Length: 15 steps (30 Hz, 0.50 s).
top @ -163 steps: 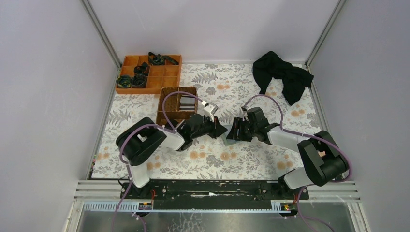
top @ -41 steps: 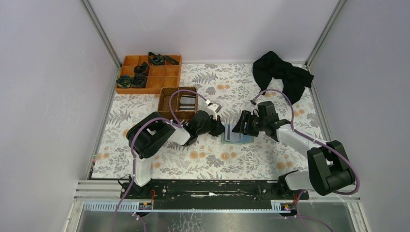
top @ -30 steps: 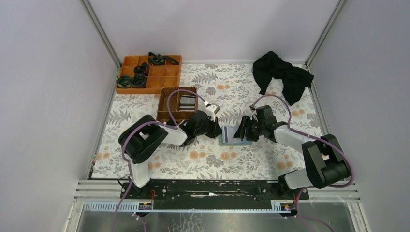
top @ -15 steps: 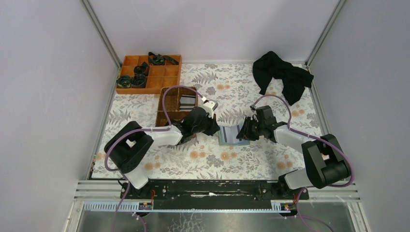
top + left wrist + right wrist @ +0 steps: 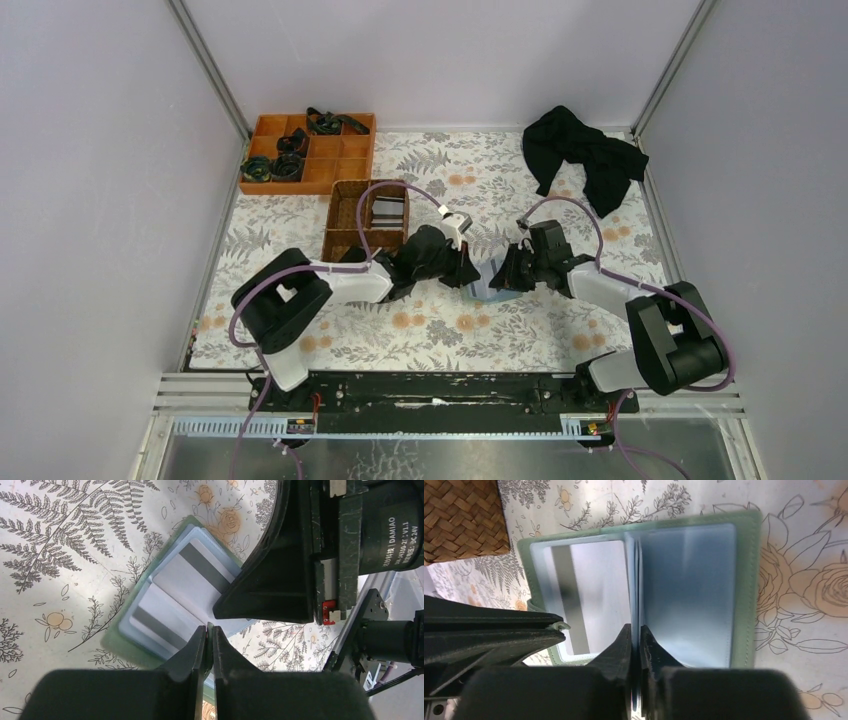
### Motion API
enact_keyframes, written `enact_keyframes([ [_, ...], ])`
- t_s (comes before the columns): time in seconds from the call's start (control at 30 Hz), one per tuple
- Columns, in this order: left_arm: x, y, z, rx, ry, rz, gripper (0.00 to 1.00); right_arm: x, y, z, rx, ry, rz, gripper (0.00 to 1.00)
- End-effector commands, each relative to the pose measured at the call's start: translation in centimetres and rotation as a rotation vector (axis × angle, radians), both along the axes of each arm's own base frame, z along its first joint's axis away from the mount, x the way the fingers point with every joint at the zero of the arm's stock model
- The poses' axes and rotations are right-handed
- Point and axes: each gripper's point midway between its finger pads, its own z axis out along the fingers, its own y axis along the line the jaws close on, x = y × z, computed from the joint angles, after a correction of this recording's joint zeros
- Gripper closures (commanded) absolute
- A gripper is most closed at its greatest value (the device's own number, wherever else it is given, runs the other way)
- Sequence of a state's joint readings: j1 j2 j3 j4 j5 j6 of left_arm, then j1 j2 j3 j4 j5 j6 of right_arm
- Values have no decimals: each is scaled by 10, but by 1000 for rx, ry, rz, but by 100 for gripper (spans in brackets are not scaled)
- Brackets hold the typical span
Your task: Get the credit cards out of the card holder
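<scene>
Now: card holder (image 5: 746,580) lies open; right pincer (image 5: 634,628) clamped on blue plastic sleeves standing along its fold, axis in line; left pincer (image 5: 206,630) pinches holder's rim.

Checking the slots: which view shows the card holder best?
Right wrist: the card holder lies open, nearly all in frame, one striped card visible. Left wrist shows it partly behind the right gripper; top shows only a small sliver.
</scene>
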<state>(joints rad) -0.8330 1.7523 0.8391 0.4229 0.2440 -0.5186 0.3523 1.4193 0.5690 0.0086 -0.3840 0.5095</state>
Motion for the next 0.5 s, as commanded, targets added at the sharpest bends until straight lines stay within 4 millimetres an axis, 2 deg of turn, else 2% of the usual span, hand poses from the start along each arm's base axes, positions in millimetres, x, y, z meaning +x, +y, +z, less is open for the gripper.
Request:
enact_keyframes([
  [0.0,2,-7,20,-53,-36,-2,100,2,-1,11,4,-56,1,98],
  [0.13,-2,-3,8,-46,-18,2,100,-1,13,30,94,-80,37,100],
  [0.2,-5,-2,12,-75,-22,2,100,-2,19,41,143,-92,49,100],
  [0.27,-7,0,24,-126,-45,7,100,-3,23,49,178,-107,55,100],
  [0.47,-18,0,81,-404,-98,6,99,-5,34,81,277,-160,89,100],
])
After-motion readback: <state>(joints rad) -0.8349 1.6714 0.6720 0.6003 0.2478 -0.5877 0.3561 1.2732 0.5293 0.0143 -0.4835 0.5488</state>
